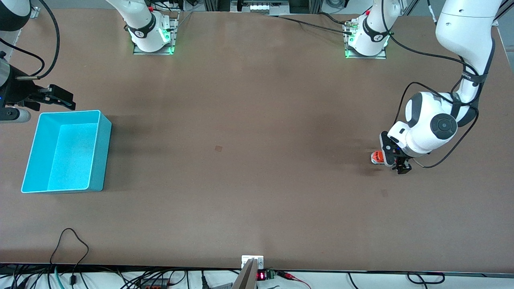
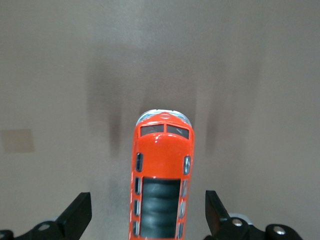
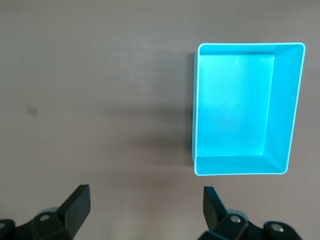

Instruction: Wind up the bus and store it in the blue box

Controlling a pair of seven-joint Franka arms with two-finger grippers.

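Toward the left arm's end of the table, the orange toy bus (image 1: pixel 376 157) stands on the brown tabletop (image 1: pixel 249 132), with the left gripper (image 1: pixel 395 162) low over it. Left wrist view: the fingers (image 2: pixel 80 214) spread wide, one on each side of the bus (image 2: pixel 161 175), both clear of its sides. At the right arm's end, the turquoise-blue box (image 1: pixel 100 154) sits upright and open-topped. Right gripper (image 1: pixel 60 97) hangs high above the table, well above the box's rim (image 3: pixel 248 45) and off to one side, fingers (image 3: pixel 77 202) wide apart, holding nothing; the right arm waits
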